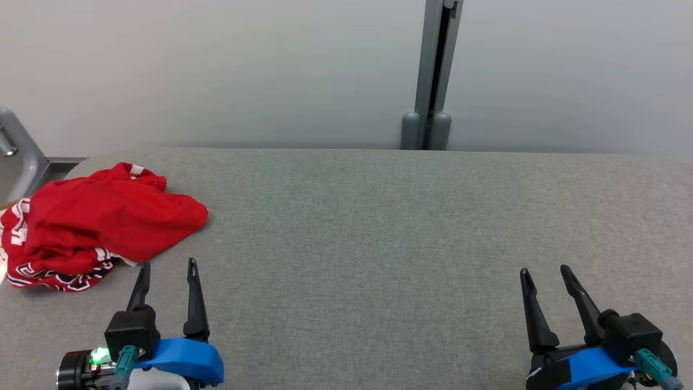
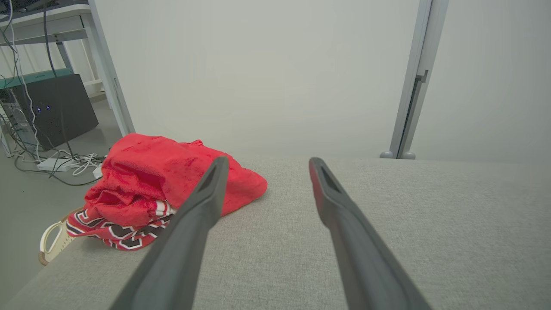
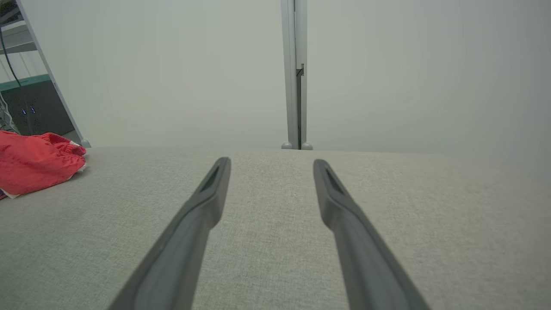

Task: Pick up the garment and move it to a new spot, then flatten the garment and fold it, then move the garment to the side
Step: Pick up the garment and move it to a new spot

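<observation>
A crumpled red garment with black-and-white patterned trim lies bunched at the left edge of the grey fabric table. My left gripper stands open just in front and to the right of it, fingers apart and empty. In the left wrist view the garment sits just beyond the left fingertip of that gripper. Over at the lower right my right gripper is open too, holding nothing. The right wrist view has its fingers over bare table and the garment at the far left.
A pale partition wall with a grey post runs behind the table's far edge. Off the table's left side are a grey frame, a dark box and cables on the floor.
</observation>
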